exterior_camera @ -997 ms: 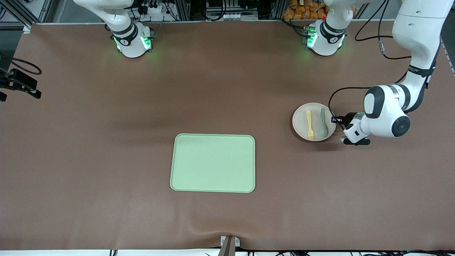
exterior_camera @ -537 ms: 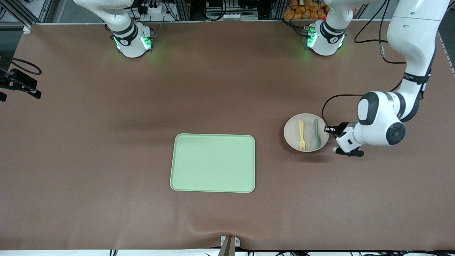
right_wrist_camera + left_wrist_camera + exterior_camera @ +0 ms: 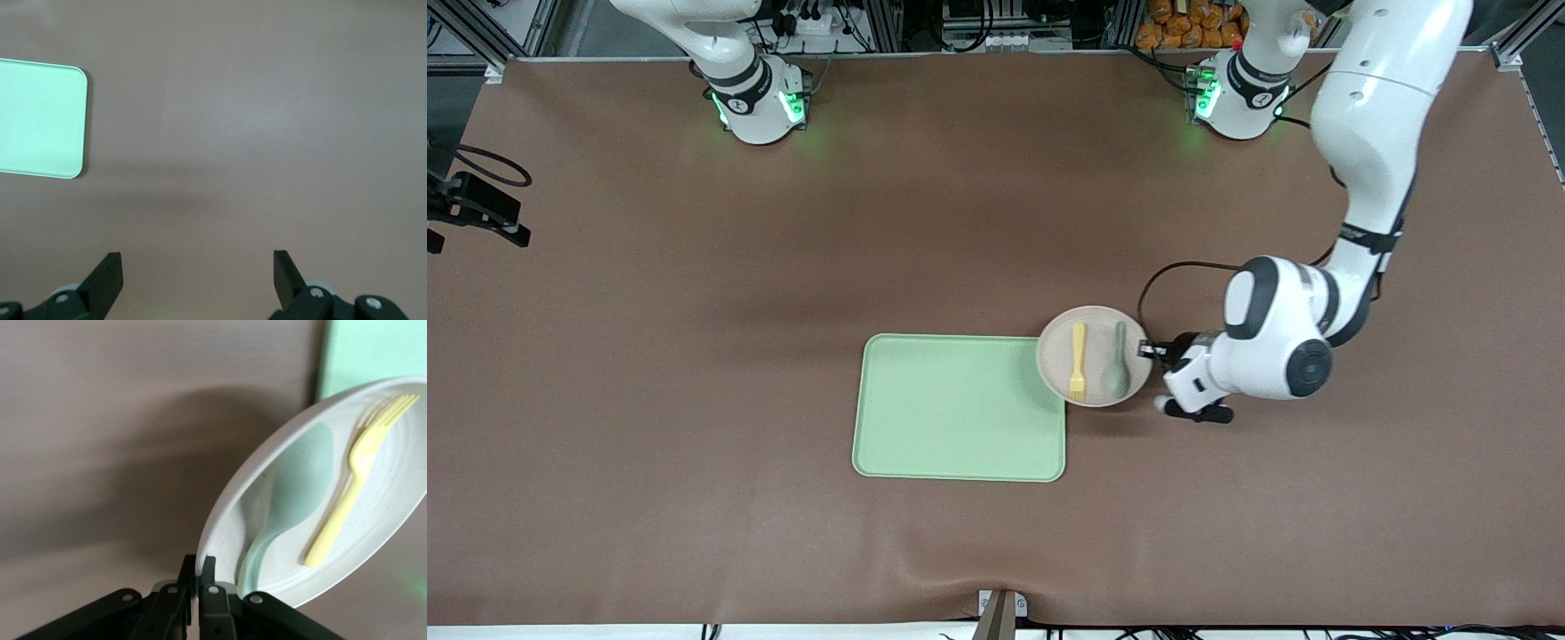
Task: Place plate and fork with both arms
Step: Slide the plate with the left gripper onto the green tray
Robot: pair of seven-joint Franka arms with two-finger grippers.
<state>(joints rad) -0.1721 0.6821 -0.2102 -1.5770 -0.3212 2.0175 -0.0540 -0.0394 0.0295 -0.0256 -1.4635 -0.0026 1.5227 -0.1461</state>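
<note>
Front view: the left arm reaches over the table, its gripper [image 3: 1149, 352] clamped on the rim of the plate [image 3: 1092, 356]. The fork [image 3: 1078, 360] and a spoon [image 3: 1118, 363] lie side by side on the plate. Over the last second the plate has travelled from the left arm's end of the table toward the middle, and its edge now overlaps the edge of the tray [image 3: 959, 408] that lies toward the left arm's end. Judging by this, the carry is nearly done; what looks left is bringing the plate fully over the tray and lowering it. The tray is bare, so there is plenty of room to set down. The right arm waits, only its base and gripper showing.

Left wrist view: the fingers [image 3: 208, 581] pinch the plate [image 3: 267, 487] rim tightly. The plate looks tilted; the fork [image 3: 353, 487] and spoon [image 3: 293, 490] rest inside, and a corner of the tray [image 3: 367, 350] lies under the plate's edge. The tilt could let the cutlery slide.

Right wrist view: the right gripper [image 3: 198, 275] hangs with jaws wide apart, holding nothing, over bare table, the tray's corner [image 3: 40, 117] off to one side.
</note>
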